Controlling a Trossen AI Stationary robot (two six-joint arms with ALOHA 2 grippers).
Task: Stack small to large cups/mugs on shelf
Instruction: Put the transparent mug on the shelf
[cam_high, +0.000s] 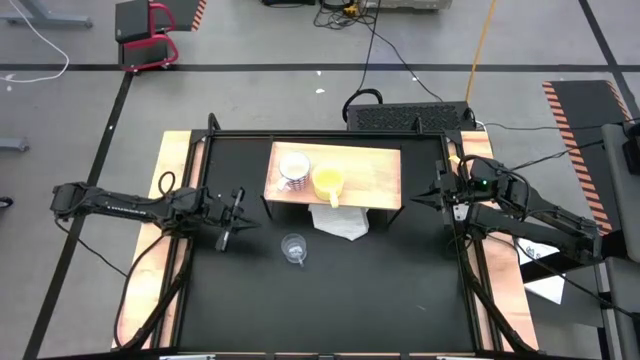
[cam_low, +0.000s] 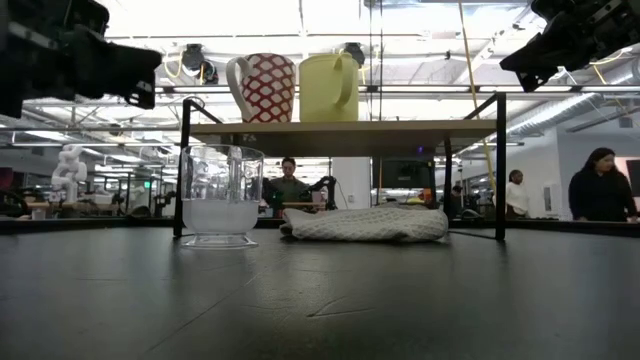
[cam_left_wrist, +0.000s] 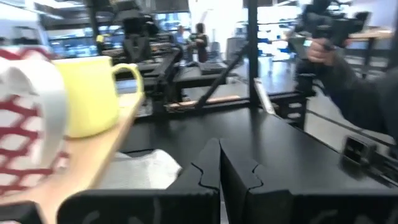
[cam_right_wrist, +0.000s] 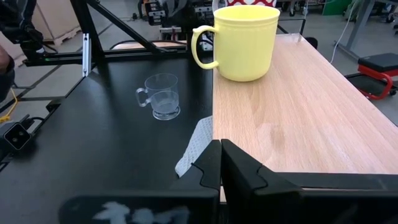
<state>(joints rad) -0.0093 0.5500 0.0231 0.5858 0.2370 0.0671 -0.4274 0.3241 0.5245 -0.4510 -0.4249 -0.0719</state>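
Note:
On the light-wood shelf (cam_high: 375, 170) stand a white mug with a red pattern (cam_high: 294, 170) and a yellow mug (cam_high: 328, 182), side by side, each on its base. A clear glass cup (cam_high: 293, 248) stands upright on the black table, nearer than the shelf. My left gripper (cam_high: 240, 212) is shut and holds nothing; it hangs left of the shelf, pointing toward it. At the shelf's right end my right gripper (cam_high: 425, 196) is also shut and holds nothing. Its wrist view shows the yellow mug (cam_right_wrist: 244, 42) and the glass cup (cam_right_wrist: 160, 96).
A white cloth (cam_high: 338, 222) lies on the table, partly under the shelf's near edge. Black frame bars and light wooden strips (cam_high: 165, 190) run along the table's sides. People show in the room beyond the table (cam_low: 602, 185).

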